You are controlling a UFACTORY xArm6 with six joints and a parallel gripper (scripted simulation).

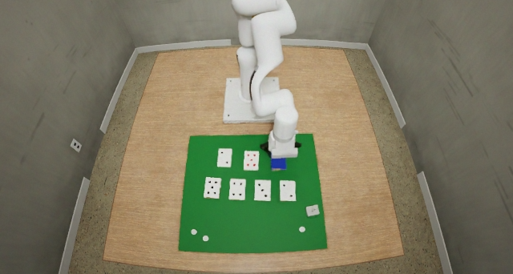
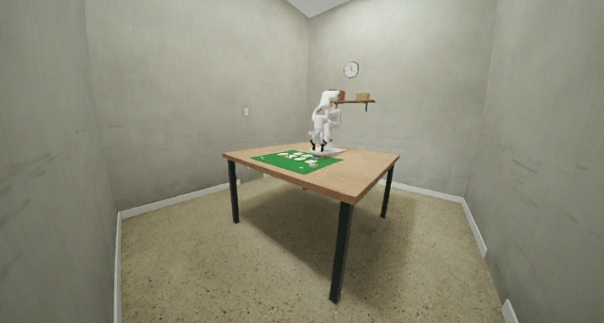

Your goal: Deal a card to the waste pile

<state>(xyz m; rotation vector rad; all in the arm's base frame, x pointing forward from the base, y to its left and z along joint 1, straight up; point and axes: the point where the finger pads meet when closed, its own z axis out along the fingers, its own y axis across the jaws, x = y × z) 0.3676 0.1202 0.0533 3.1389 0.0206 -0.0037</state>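
The face-down stock (image 1: 279, 164) is a blue-backed pile in the mat's row nearest the robot base, at the right end of that row. The waste pile (image 1: 251, 160) is a face-up card with red pips just left of it. My gripper (image 1: 281, 155) (image 2: 317, 146) hangs straight down over the stock, its body hiding the pile's far part. Its black fingers stand open on either side, with nothing between them. How close the fingertips are to the top card cannot be told.
Another face-up card (image 1: 224, 157) lies left of the waste pile. Several face-up cards, among them the outer two (image 1: 212, 187) (image 1: 288, 191), form the other row on the green mat (image 1: 248, 226) (image 2: 283, 164). A white die (image 1: 313, 210) and three white chips, one of them alone on the right (image 1: 302, 229), lie nearer the camera.
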